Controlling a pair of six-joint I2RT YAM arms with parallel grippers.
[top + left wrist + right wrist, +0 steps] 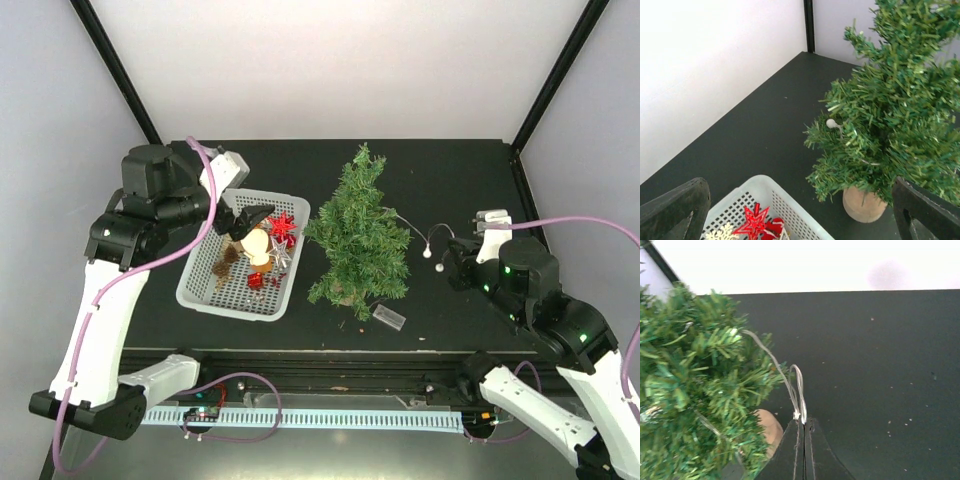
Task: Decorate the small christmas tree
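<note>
We had the left gripper [252,222] spread wide and empty over the white basket [200,292] of ornaments. Just right of it the small christmas tree [358,235] stood upright, mid-table. Farther right, the right gripper [803,426] was pinched shut on the thin light wire [789,382], which ran leftward into the branches.

The tree [900,100] is being shown in bristly, faintly glossy plastic needles. Its base [862,205] is being seen as smooth, matt tan wood. The basket [790,212] is being rendered in white perforated plastic with a slight sheen. The table [450,180] is being shown matt black and dust-specked. A thin wire [801,390] is being caught glinting, silvery like metal.
</note>
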